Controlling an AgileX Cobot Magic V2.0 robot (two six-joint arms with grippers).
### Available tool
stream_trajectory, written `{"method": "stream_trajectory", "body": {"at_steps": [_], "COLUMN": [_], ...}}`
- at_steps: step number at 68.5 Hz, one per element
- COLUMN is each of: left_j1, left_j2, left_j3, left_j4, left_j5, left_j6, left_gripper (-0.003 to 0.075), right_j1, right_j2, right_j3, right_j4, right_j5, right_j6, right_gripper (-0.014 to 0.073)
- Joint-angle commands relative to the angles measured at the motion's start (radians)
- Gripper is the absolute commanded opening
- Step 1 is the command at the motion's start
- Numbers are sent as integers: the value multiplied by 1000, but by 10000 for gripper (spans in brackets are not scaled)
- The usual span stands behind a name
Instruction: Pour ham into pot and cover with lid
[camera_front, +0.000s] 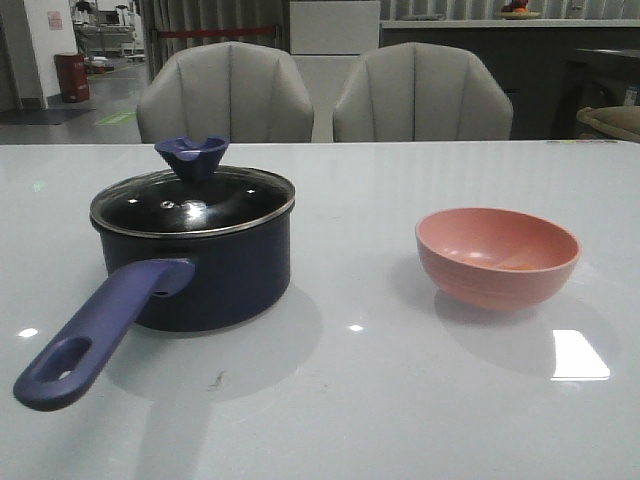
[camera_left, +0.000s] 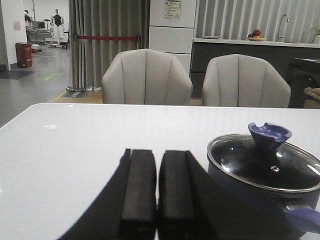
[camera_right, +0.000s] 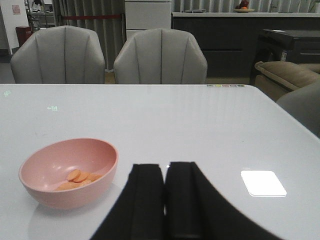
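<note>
The dark navy pot stands on the left of the white table, its purple-blue handle pointing to the front left. The glass lid with its blue knob sits on the pot. The pot and lid also show in the left wrist view. The pink bowl stands on the right. It holds flat orange ham slices, faint in the front view. My left gripper is shut and empty, beside the pot. My right gripper is shut and empty, beside the bowl. Neither gripper shows in the front view.
Two grey chairs stand behind the table's far edge. The white table reflects a bright light patch at the front right. A counter and a sofa lie farther back on the right.
</note>
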Motion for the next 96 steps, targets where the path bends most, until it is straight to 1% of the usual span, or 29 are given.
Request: {"method": "stream_trajectory", "body": {"at_steps": [1, 55, 67, 79, 83, 88, 96], "left_j1": [-3, -3, -3, -3, -3, -3, -3], "left_j2": [-18, -18, -18, -16, -12, 5, 78], "left_j3": [21, 21, 21, 2, -32, -82, -219], "left_j4": [0, 0, 0, 0, 0, 0, 4], "left_j5": [-82, -87, -214, -305, -297, -250, -98], "left_j6": [-4, -4, -4, -4, -4, -4, -4], "left_gripper": [112, 112, 112, 112, 112, 112, 112], "right_j1": [-6, -6, -6, -6, -6, -6, -6], "right_j2": [-19, -19, -19, -19, -19, -19, -19], "right_j3": [-5, -5, -5, -5, -5, -5, -5], "right_j4": [-16, -16, -16, -16, -16, -16, -16], "right_j5": [-86, -86, -86, -86, -86, -86, -86], "right_j6": [-3, -3, -3, -3, -3, -3, -3], "right_gripper": [148, 148, 148, 148, 148, 148, 148]}}
